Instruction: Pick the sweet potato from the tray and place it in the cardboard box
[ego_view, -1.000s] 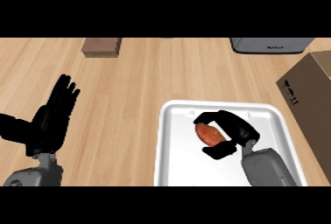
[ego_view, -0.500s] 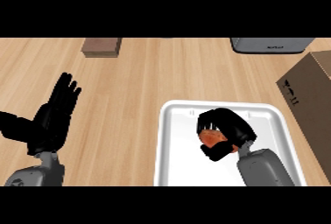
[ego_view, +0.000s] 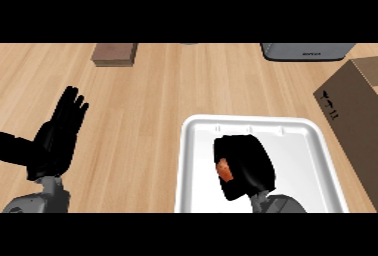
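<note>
An orange sweet potato (ego_view: 222, 169) shows only as a small sliver on the white tray (ego_view: 303, 150) at the lower middle. My right hand (ego_view: 247, 162) covers it, fingers curled round it, and hides most of it. The brown cardboard box (ego_view: 354, 110) stands at the right edge, just beyond the tray. My left hand (ego_view: 55, 137) rests open at the lower left, fingers pointing up, far from the tray.
A small brown block (ego_view: 114, 53) lies at the back left of the wooden counter. A grey appliance (ego_view: 306, 51) sits at the back right, behind the box.
My right hand has closed down over the sweet potato, which now shows far less than a second ago. The left hand has stayed where it was.
</note>
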